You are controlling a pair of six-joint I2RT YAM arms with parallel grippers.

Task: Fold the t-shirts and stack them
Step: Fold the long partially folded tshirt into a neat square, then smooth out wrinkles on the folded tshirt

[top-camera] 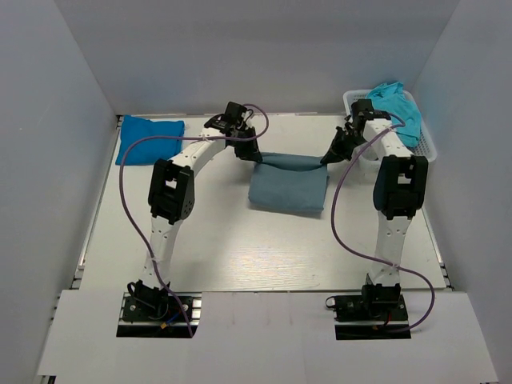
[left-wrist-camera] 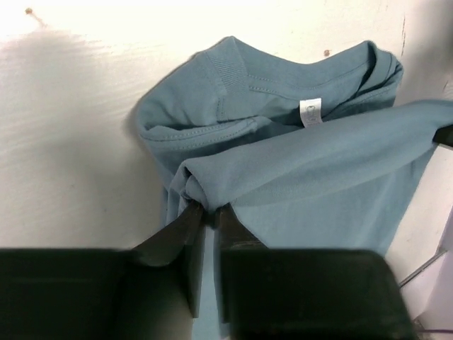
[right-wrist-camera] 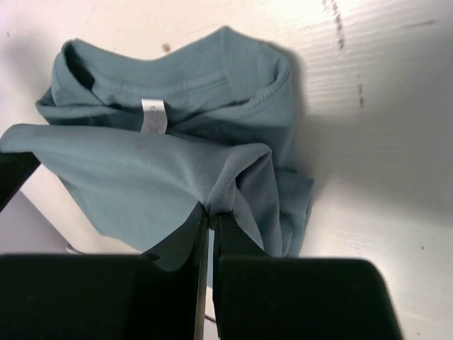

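Note:
A dusty grey-blue t-shirt (top-camera: pixel 288 186) lies partly folded in the middle of the table. My left gripper (top-camera: pixel 250 154) is shut on its far left corner (left-wrist-camera: pixel 205 185) and holds it off the table. My right gripper (top-camera: pixel 330 157) is shut on its far right corner (right-wrist-camera: pixel 233 177). The edge is stretched between them above the collar and white label (left-wrist-camera: pixel 310 112). A bright blue folded t-shirt (top-camera: pixel 149 138) lies at the far left. A turquoise t-shirt (top-camera: pixel 398 108) lies in the basket.
A white mesh basket (top-camera: pixel 428 146) stands at the far right corner, close behind my right arm. Grey walls enclose the table on the left, far and right sides.

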